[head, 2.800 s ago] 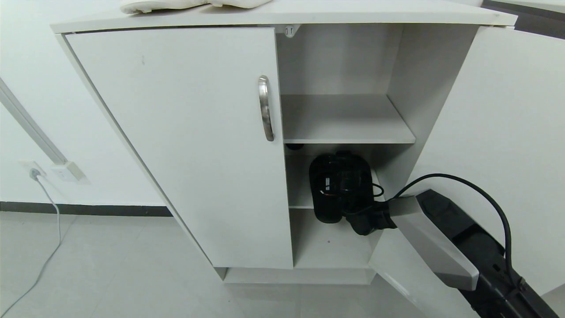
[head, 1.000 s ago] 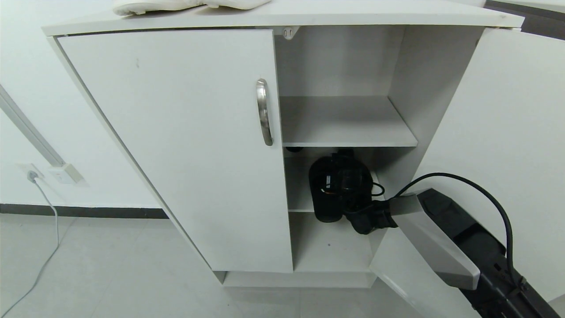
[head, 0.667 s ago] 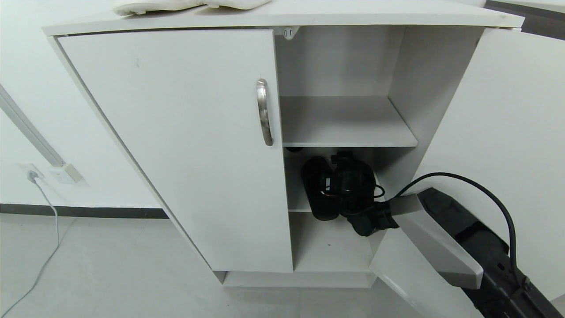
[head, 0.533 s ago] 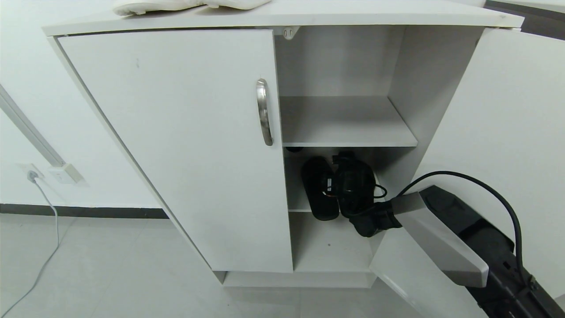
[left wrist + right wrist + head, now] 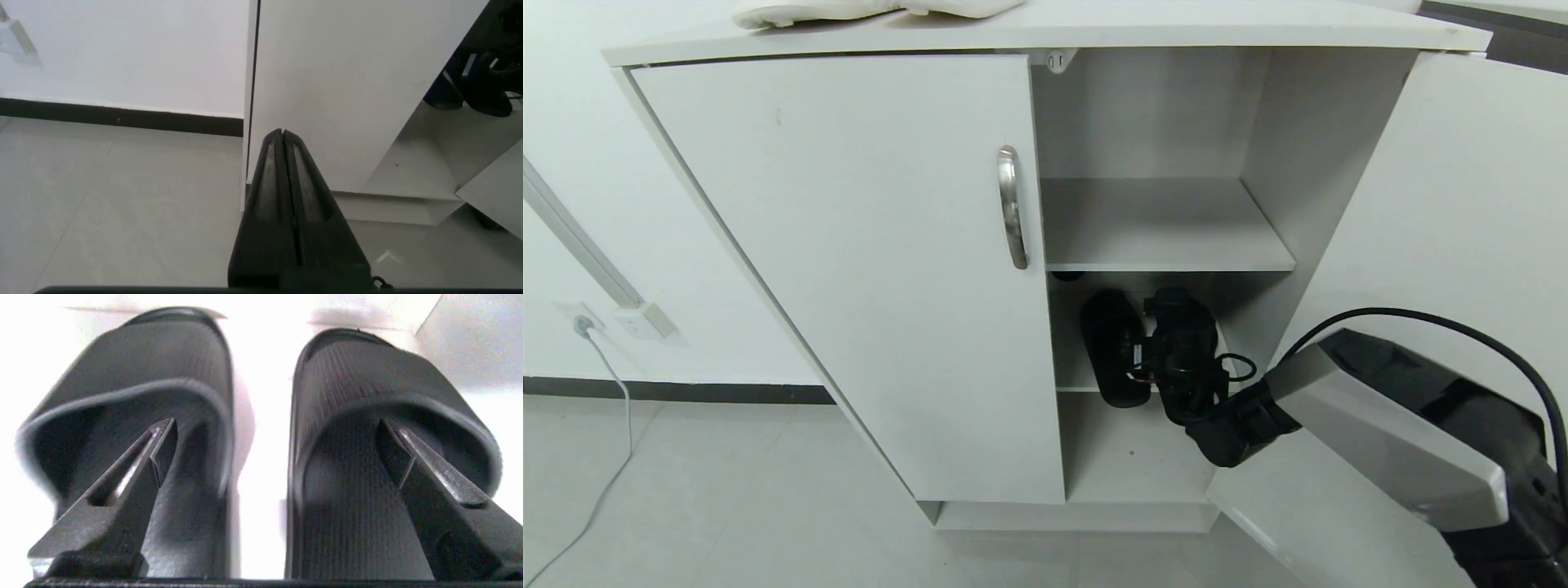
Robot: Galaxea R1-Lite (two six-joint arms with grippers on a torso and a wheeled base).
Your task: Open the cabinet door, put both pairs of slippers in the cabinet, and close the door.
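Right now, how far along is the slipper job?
Done: door open, black slippers on the middle shelf. In hand: right gripper open at them, not clear of the cabinet. To do: white pair on top goes in, then close the door.

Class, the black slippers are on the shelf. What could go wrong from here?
The right gripper, fingers open, sits at the black slippers' straps; pulling back might snag one. One heel seems to overhang the shelf, so the open door could hit it. The pale slippers on top could be forgotten.
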